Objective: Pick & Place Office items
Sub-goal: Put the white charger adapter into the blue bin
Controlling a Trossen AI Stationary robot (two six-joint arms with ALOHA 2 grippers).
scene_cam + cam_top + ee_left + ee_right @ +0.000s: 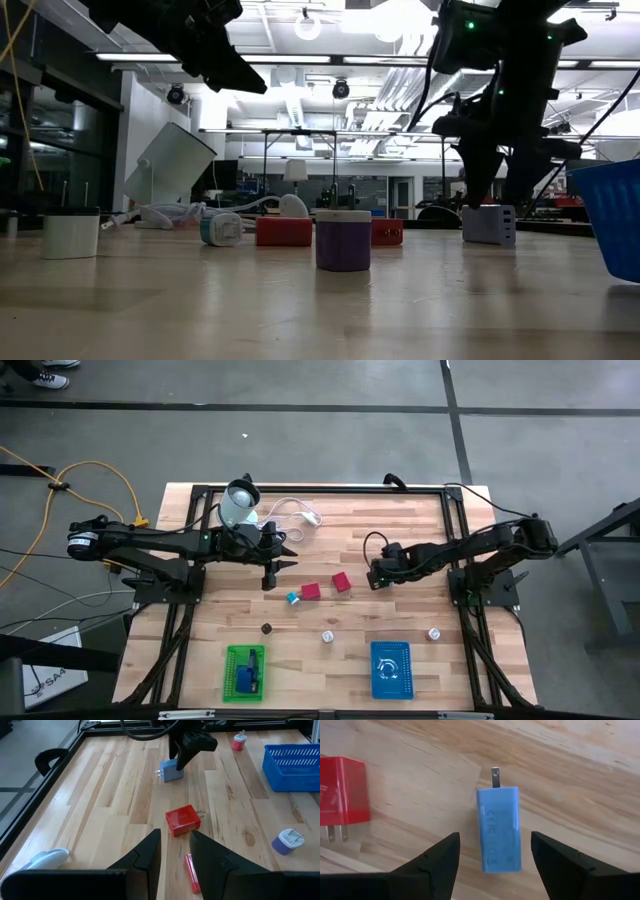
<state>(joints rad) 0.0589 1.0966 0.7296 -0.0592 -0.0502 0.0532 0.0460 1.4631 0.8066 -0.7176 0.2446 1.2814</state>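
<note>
Right wrist view: right gripper (492, 855), fingers spread apart, hovers over a small blue rectangular plug adapter (499, 829) lying flat on the wooden table (580, 780), beside a red block adapter (342, 790). Left gripper (175, 852) fingers slightly apart.

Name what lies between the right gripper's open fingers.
The blue charger lies on the table between the right gripper's open fingers, untouched on both sides, prongs pointing away; the right wrist view shows it.

a blue plug adapter (499, 829) lies flat on the desk (570, 780), prongs out, near a red charger block (183, 819). a second red block (311, 591), a teal piece (293, 598), small round caps (327, 637) lie scattered.
</note>
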